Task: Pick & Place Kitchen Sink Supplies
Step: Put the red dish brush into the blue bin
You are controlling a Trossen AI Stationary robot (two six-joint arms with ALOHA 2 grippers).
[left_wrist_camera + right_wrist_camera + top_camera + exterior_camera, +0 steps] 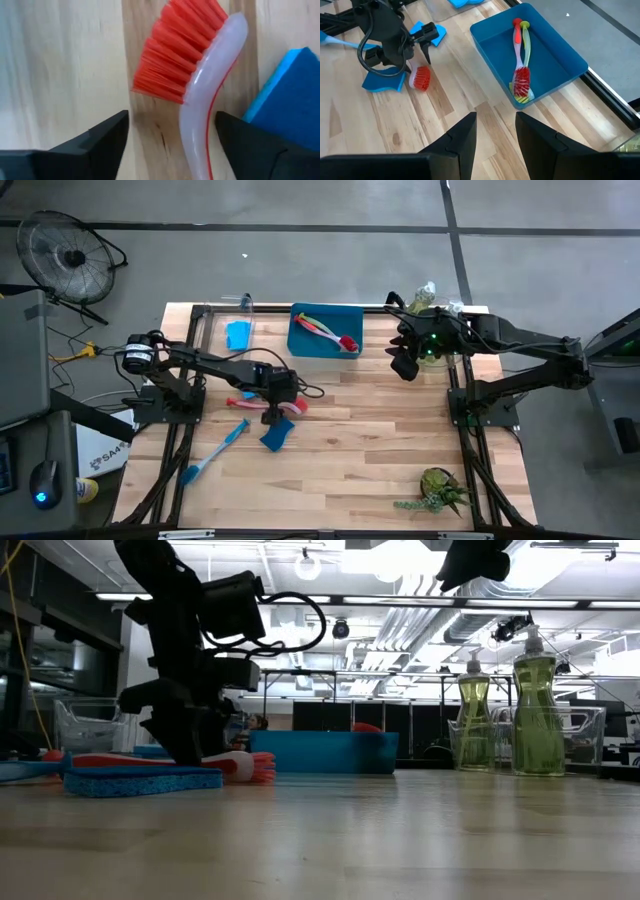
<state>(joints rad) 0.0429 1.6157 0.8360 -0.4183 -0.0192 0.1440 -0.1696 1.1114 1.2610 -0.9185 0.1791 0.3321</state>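
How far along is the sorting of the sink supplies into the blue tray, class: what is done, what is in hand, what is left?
Done: two brushes, one red-bristled and one green-handled, lie in the blue tray. In hand: the left gripper has its open fingers either side of the pink-red brush, not yet closed on it. Left: the blue brush, the sponge beside the left gripper, another sponge and two bottles. The right gripper waits raised by the tray.

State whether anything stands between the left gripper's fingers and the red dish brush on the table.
Nothing visible does. The left gripper straddles the red dish brush, fingers open either side of its neck; a blue sponge lies alongside.
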